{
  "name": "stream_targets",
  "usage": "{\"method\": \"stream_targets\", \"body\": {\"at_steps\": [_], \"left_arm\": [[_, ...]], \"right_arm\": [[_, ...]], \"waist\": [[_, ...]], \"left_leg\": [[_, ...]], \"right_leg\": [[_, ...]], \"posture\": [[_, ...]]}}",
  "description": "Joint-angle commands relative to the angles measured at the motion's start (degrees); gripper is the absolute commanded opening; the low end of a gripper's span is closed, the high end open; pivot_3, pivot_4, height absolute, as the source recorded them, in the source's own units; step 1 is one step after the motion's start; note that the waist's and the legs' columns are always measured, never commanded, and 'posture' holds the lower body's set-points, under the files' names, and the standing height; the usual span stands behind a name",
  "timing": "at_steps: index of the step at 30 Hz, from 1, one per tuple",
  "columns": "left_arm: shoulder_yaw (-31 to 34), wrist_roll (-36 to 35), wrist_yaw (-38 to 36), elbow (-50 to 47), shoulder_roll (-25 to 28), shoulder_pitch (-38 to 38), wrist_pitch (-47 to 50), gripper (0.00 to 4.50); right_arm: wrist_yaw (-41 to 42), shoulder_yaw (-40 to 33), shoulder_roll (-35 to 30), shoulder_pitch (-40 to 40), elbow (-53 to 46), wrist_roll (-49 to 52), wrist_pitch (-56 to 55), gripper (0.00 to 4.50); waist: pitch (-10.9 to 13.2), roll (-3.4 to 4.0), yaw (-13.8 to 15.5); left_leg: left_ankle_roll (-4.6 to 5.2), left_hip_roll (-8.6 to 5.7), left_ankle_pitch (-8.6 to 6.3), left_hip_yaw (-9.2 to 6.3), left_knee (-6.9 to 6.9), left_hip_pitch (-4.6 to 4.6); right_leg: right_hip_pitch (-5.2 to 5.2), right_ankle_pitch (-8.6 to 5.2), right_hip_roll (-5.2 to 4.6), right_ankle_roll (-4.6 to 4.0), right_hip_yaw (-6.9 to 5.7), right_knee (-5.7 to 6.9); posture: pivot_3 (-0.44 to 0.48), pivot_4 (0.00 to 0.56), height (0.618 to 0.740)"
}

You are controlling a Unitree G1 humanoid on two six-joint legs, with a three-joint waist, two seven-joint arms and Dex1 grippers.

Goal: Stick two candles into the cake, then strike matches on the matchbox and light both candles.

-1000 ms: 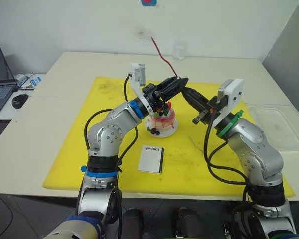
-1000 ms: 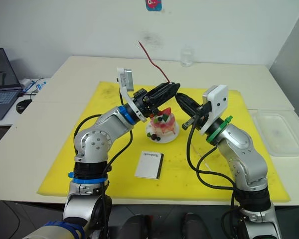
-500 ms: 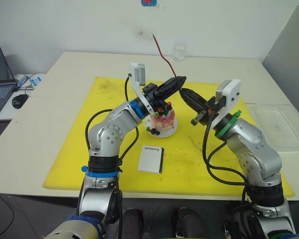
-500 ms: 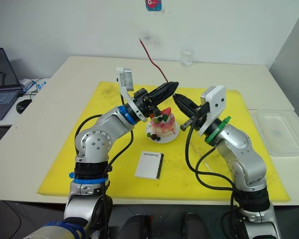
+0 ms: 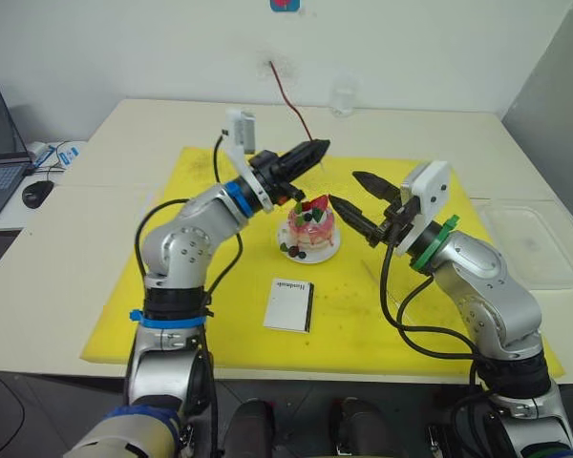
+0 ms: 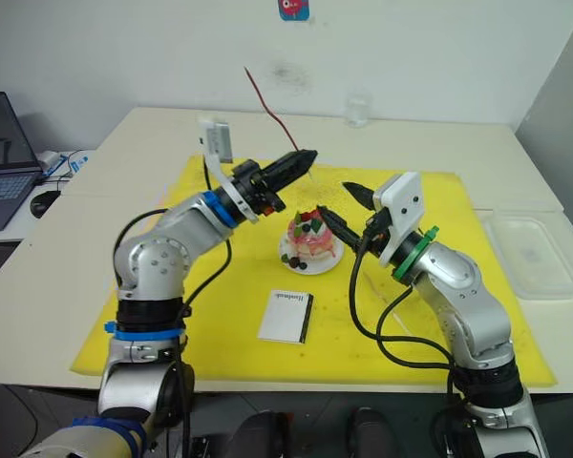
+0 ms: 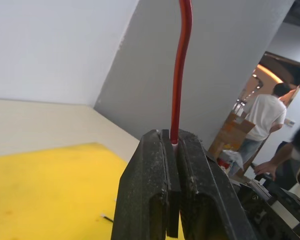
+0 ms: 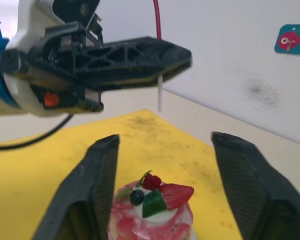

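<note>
The pink cake [image 5: 310, 226] with its strawberry sits on a small white plate on the yellow mat [image 5: 210, 181]. My left gripper [image 5: 315, 148] is shut on the dark red candle [image 5: 286, 91], above and to the left of the cake. The candle slants up and back from the fingers, and its short pale end pokes out below them [image 8: 160, 92]. My right gripper [image 5: 344, 187] is open, just right of the cake and a little above its top, and holds nothing. The white matchbox [image 5: 288, 304] lies flat in front of the cake.
A clear plastic tray [image 5: 535, 243] lies on the table to the right of the mat and a glass [image 5: 342, 95] stands at the back. A laptop and mouse [image 5: 36, 194] are far left. A short dark stick [image 7: 106, 217] lies on the mat. People stand in the background [image 7: 262, 120].
Both grippers met at the red candle above the cake. The left one shut on it and carried it left. The right one let go and opened.
</note>
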Motion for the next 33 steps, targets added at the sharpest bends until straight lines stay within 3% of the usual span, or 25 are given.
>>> {"method": "stream_targets", "body": {"at_steps": [1, 4, 8, 19, 33], "left_arm": [[2.27, 0.1, -2.76, 1.74, 4.74, -0.38, 0.91, 0.0], [1.12, 3.88, -5.72, 3.51, 9.91, 1.52, -0.98, 0.0], [0.64, 8.71, -6.22, 5.61, 11.86, 4.28, -5.74, 0.0], [-0.94, 11.68, -6.21, 6.91, 3.74, 6.77, -12.26, 0.0], [-1.22, 11.13, -6.91, 11.8, -0.97, 7.0, -11.63, 0.0]], "right_arm": [[0.4, 1.78, -0.29, -1.74, -0.06, -2.76, -1.69, 4.14], [0.5, 4.25, -0.1, -3.68, 1.34, -5.56, -1.64, 4.14], [1.21, 6.84, 0.57, -4.55, 2.2, -7.24, -0.94, 4.14], [0.98, 9.36, 1.43, -4.27, 3.26, -10.03, 2.66, 4.14], [-0.12, 7.53, 1.21, -2.31, 0.88, -10.54, 3.9, 4.14]], "waist": [[0.0, 0.0, -0.09], [0.01, 0.02, -0.38], [0.01, 0.02, -0.38], [0.03, -0.01, 0.25], [0.03, -0.01, 0.14]], "left_leg": [[0.0, 0.01, 0.0, 0.0, -0.02, 0.0], [0.0, 0.03, 0.0, 0.04, -0.06, -0.01], [-0.01, 0.12, 0.0, 0.01, -0.08, -0.05], [0.0, 0.1, 0.0, 0.02, 0.02, -0.28], [0.0, 0.08, 0.0, 0.0, 0.0, -0.27]], "right_leg": [[-0.01, 0.0, 0.0, 0.0, 0.0, -0.01], [-0.08, -0.01, 0.01, -0.01, 0.01, 0.02], [-0.1, -0.02, -0.04, -0.04, -0.01, 0.01], [-0.15, -0.01, -0.28, -0.03, -0.02, -0.06], [-0.2, -0.01, -0.1, -0.02, -0.04, -0.03]], "posture": [[0.0, 0.15, 0.74], [0.0, 0.15, 0.74], [0.0, 0.15, 0.74], [0.0, 0.15, 0.74], [0.0, 0.15, 0.74]]}}
